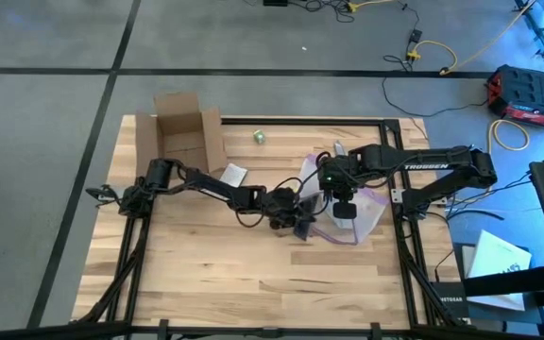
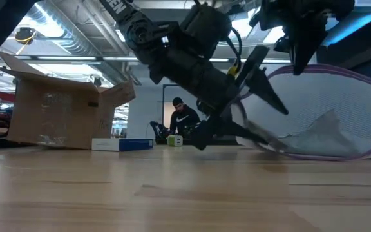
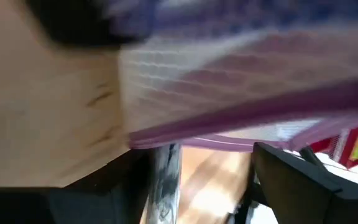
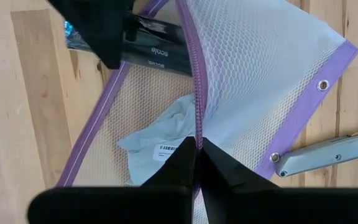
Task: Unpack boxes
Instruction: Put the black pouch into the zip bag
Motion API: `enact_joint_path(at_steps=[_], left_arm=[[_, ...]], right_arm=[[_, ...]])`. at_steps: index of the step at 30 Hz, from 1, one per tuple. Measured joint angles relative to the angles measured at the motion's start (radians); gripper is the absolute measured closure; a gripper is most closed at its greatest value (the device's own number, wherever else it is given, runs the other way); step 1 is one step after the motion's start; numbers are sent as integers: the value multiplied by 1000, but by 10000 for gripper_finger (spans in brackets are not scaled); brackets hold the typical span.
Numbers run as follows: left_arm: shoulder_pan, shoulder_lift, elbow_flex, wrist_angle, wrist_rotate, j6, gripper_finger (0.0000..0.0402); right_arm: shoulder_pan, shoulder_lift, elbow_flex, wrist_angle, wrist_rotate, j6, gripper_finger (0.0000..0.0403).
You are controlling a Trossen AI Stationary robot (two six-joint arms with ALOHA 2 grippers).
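Right gripper (image 4: 197, 149) pinches the mesh bag's (image 4: 266, 68) purple zip edge; left gripper (image 1: 302, 225), jaws apart, beside it; one open box (image 1: 179, 132); one grey knife (image 4: 328, 154).

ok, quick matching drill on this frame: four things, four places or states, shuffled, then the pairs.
Things:
1. cardboard box
2. mesh bag
3. utility knife
4. green object

Places or states:
A. zip edge pinched by the right gripper
B. flaps open, at the table's far left corner
C. on the wood beside the bag's eyelet corner
D. alone near the far edge, right of the box

Pairs: 1-B, 2-A, 3-C, 4-D
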Motion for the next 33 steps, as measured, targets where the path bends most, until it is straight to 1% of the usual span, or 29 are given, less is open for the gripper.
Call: enact_joint_path(at_steps=[3, 8, 9, 12, 14, 17, 18, 19, 21, 22, 26, 27, 29, 33], left_arm=[[0, 0, 9, -10, -15, 21, 165], [-2, 0, 78, -1, -82, 20, 167], [-1, 0, 90, -3, -83, 26, 167], [-1, -1, 114, -25, -82, 110, 167], [3, -1, 129, -113, -83, 189, 167], [10, -1, 134, -316, -109, 331, 167], [14, -1, 133, -380, -119, 342, 167], [15, -1, 131, -410, -122, 340, 167], [16, -2, 133, -395, -123, 339, 167], [16, -4, 133, -358, -123, 346, 167], [9, -6, 133, -131, -123, 340, 167], [8, -9, 134, -99, -122, 339, 167], [8, -11, 135, -83, -110, 375, 167], [9, -8, 133, -135, -82, 484, 167]], right_arm=[[0, 0, 0, 0, 0, 0, 403], [0, 0, 0, 1, 0, 0, 403], [0, 0, 0, 1, 0, 0, 403], [0, 0, 0, 0, -1, 8, 403], [0, 0, 0, 1, -1, 8, 403], [0, 0, 0, 1, -1, 8, 403], [0, 0, 0, 1, -1, 8, 403], [0, 0, 0, 1, -1, 8, 403], [0, 0, 0, 1, -1, 7, 403], [0, 0, 0, 1, 0, 7, 403], [0, 0, 0, 1, -1, 7, 403], [0, 0, 0, 1, -1, 7, 403], [0, 0, 0, 1, -8, 7, 403], [0, 0, 0, 1, -8, 7, 403]])
